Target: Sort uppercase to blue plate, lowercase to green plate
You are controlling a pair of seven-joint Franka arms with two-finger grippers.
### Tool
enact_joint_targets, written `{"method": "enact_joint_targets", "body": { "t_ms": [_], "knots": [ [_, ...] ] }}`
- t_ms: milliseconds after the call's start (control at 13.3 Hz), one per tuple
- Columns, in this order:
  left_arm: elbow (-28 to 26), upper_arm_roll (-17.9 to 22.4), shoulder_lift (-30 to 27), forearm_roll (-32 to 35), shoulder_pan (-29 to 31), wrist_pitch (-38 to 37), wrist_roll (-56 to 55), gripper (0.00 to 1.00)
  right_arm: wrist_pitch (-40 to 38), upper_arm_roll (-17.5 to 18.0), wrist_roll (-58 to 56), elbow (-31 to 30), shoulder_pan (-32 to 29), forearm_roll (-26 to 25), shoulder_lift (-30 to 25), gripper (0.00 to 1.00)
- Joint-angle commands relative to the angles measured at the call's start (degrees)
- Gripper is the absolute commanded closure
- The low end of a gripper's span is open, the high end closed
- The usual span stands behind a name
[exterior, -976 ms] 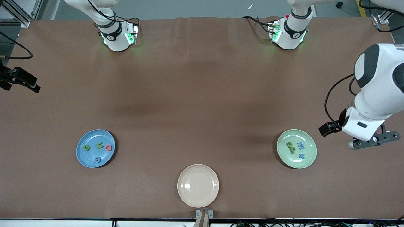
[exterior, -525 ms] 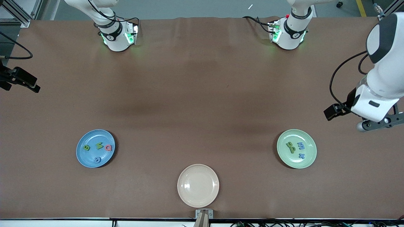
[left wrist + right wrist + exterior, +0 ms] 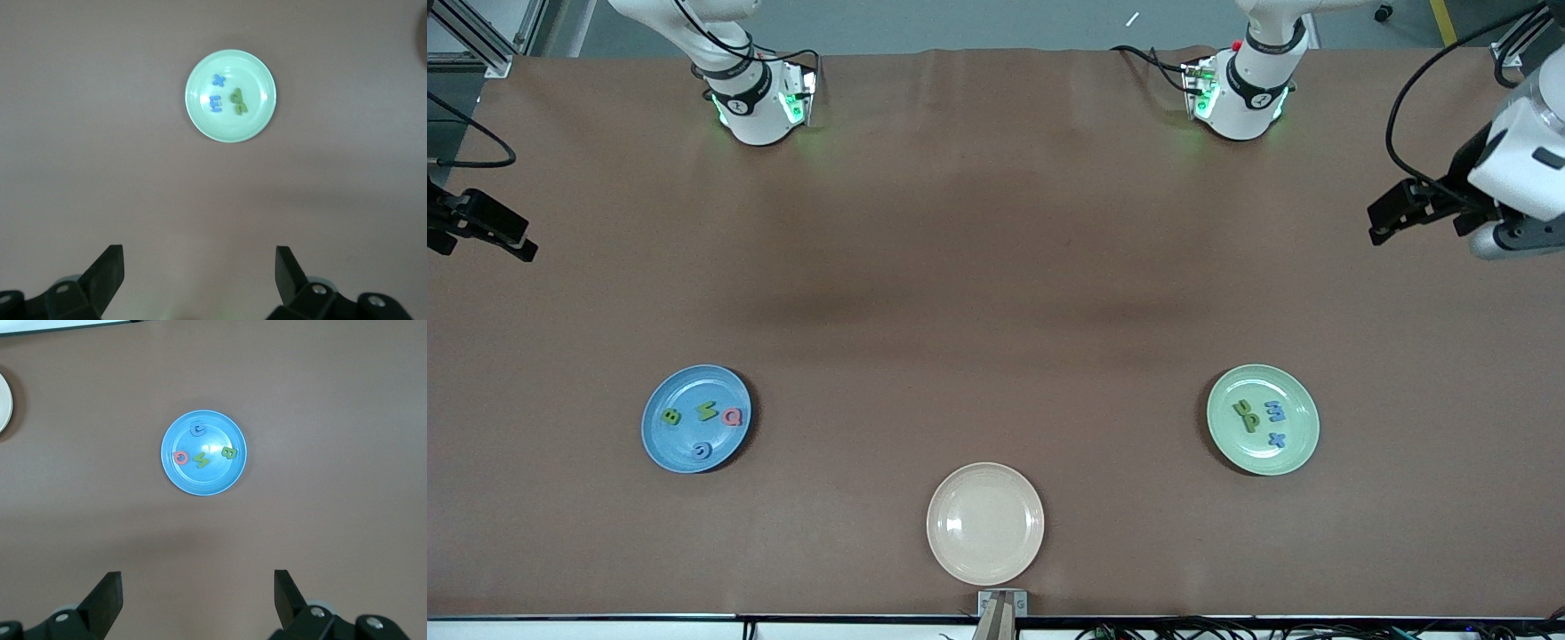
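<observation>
The beige plate [image 3: 985,523] sits at the table's front edge, nearest the front camera. The blue plate [image 3: 696,418] lies farther back, toward the right arm's end, with all four uppercase [image 3: 702,424] pieces on it: green B, green N, red Q, blue C-like letter. The green plate [image 3: 1263,420] lies toward the left arm's end, with the lowercase [image 3: 1260,418] pieces on it. The left gripper [image 3: 199,273] hangs high over bare table at its end, jaws wide, empty. The right gripper [image 3: 197,593] waits high at its end, jaws wide, empty.
</observation>
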Motion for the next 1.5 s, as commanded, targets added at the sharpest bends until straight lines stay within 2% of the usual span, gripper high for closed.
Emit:
{"method": "enact_joint_targets", "body": {
  "t_ms": [0, 150, 450, 600, 1126, 1426],
  "knots": [
    [-5.4, 4.2, -4.6, -1.0, -4.4, 0.2, 0.7, 0.00, 0.4, 0.7, -0.1, -0.9, -1.1, 0.0, -0.7, 0.00],
    [-7.9, 6.3, -6.3, -2.2, -6.1, 0.4, 0.8, 0.00, 0.4, 0.7, -0.1, -0.9, -1.1, 0.0, -0.7, 0.00],
    [-11.7, 6.0, -8.3, -3.5, -4.4, 3.0, 1.9, 0.00, 0.4, 0.7, -0.1, -0.9, -1.1, 0.0, -0.7, 0.00],
    [-11.3, 4.6, -8.0, -3.5, -3.2, 4.7, 2.1, 0.00, 0.4, 0.7, -0.1, -0.9, -1.2, 0.1, -0.7, 0.00],
    [-9.9, 4.4, -7.3, -3.3, -1.7, 4.5, 4.3, 0.00, 0.4, 0.7, -0.1, -0.9, -1.2, 0.2, -0.6, 0.00],
    [-8.1, 3.0, -6.2, -3.3, -0.7, 3.9, 2.9, 0.00, 0.5, 0.7, -0.1, -0.9, -1.2, 0.2, -0.6, 0.00]
  ]
}}
